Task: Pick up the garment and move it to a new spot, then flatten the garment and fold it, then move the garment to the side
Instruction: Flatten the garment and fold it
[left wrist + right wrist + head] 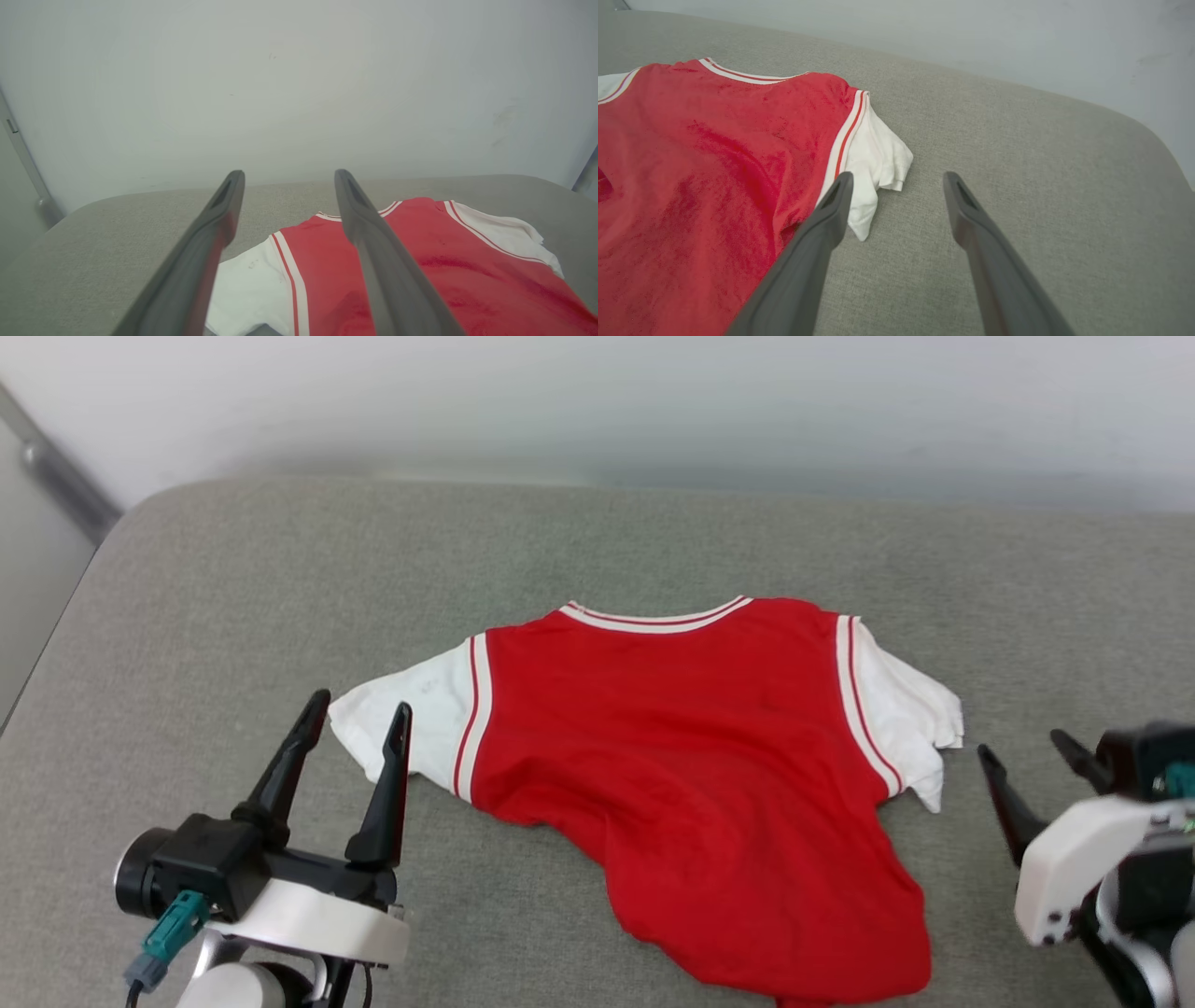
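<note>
Left hand (362, 702) spread at garment (691, 775) sleeve (429, 719); right hand (1019, 744) beside other sleeve (910, 709).

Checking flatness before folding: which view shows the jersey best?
The head view: the red jersey lies almost whole on the cushion, collar, both white sleeves and rumpled lower body. The left wrist view cuts off its lower half; the right wrist view, mostly one sleeve and part of the body.

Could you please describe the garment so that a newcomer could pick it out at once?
Look at the grey cushion before the pale wall. Between the left claw and the right claw lies the garment, collar toward the wall. Its bright red body and white, stripe-edged sleeves set it apart.
</note>
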{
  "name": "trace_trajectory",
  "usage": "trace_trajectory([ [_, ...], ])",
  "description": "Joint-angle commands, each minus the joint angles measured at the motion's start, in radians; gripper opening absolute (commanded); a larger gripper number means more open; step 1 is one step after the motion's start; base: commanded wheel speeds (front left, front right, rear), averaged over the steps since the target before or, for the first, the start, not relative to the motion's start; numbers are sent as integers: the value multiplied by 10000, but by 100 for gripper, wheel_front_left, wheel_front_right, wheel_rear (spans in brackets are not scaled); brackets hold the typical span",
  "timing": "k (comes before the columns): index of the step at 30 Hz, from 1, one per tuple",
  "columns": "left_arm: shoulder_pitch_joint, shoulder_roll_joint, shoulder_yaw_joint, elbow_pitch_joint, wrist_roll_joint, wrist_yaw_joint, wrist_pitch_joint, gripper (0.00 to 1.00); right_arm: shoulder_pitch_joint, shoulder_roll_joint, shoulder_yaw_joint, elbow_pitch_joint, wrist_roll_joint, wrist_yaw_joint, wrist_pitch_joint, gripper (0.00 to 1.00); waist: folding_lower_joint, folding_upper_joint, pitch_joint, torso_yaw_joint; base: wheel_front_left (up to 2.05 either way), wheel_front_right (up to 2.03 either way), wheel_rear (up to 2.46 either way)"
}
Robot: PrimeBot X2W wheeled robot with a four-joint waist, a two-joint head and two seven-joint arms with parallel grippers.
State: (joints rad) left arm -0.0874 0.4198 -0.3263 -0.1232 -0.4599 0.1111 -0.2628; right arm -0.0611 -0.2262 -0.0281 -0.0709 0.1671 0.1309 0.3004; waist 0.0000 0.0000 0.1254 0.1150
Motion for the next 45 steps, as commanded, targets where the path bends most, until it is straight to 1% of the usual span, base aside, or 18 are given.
trace_trajectory([
  [1, -254, -135, 141, -42, 122, -153, -25, 100, -609, -332, 53, 110, 124, -7, 1295, 100, 0, 0, 449, 354, 0, 0, 0],
  [3, -316, -236, 235, 13, 203, -283, -24, 100, -1187, -650, 263, 294, 352, -3, 2654, 100, 0, 0, 669, 525, 0, 0, 0],
  [5, -440, -352, 314, 88, 274, -411, -25, 100, -1805, -1081, 491, 495, 553, -5, 3774, 100, 0, 0, 895, 706, 0, 0, 0],
  [7, -531, -477, 362, 141, 341, -547, -25, 100, -2384, -1358, 597, 794, 696, -5, 4573, 100, 0, 0, 1096, 897, 0, 0, 0],
  [10, -648, -705, 457, 246, 442, -764, -25, 100, -3102, -1663, 687, 1415, 657, -5, 5382, 100, 0, 0, 1315, 1181, 0, 0, 0],
  [11, -648, -705, 457, 246, 442, -764, -25, 100, -3102, -1663, 687, 1415, 657, -5, 5382, 100, 0, 0, 1315, 1181, 0, 0, 0],
  [16, -762, -1029, 603, 397, 640, -1049, -26, 100, -3735, -1883, 946, 2435, 659, -5, 5876, 100, 0, 0, 1523, 1531, 0, 0, 0],
  [19, -784, -1137, 696, 445, 747, -1212, -26, 100, -3935, -2003, 1125, 2939, 634, -5, 5703, 100, 0, 0, 1588, 1656, 0, 0, 0],
  [23, -773, -1303, 895, 502, 842, -1374, -26, 100, -3913, -1867, 1191, 3677, 678, -5, 5332, 100, 0, 0, 1622, 1740, 0, 0, 0],
  [24, -755, -1332, 941, 522, 879, -1418, -26, 100, -3897, -1805, 1150, 3872, 718, -5, 5261, 73, 0, 0, 1626, 1743, 0, 0, 0],
  [25, -727, -1354, 977, 543, 899, -1454, -26, 100, -3904, -1769, 1072, 4050, 742, -5, 5168, 18, 0, 0, 1622, 1740, 0, 0, 0],
  [26, -698, -1374, 995, 565, 930, -1468, -26, 100, -3916, -1775, 1030, 4175, 730, -5, 5049, 0, 0, 0, 1614, 1734, 0, 0, 0],
  [30, -588, -1438, 1143, 681, 1014, -1558, -26, 100, -3756, -2010, 862, 4369, 853, -7, 4620, 0, 0, 0, 1461, 1623, 0, 0, 0],
  [35, -436, -1546, 1297, 759, 1071, -1648, -26, 100, -3287, -2334, 407, 3955, 1205, -7, 4370, 0, 0, 0, 1118, 1378, 0, 0, 0],
  [41, -240, -1641, 1384, 800, 1132, -1743, -27, 100, -2069, -2686, -239, 2996, 1650, -7, 4968, 0, 0, 0, 791, 1076, 0, 0, 0],
  [45, -190, -1627, 1430, 846, 1165, -1810, -27, 100, -1489, -2582, -717, 2669, 1580, -7, 5226, 0, 0, 0, 637, 855, 0, 0, 0],
])
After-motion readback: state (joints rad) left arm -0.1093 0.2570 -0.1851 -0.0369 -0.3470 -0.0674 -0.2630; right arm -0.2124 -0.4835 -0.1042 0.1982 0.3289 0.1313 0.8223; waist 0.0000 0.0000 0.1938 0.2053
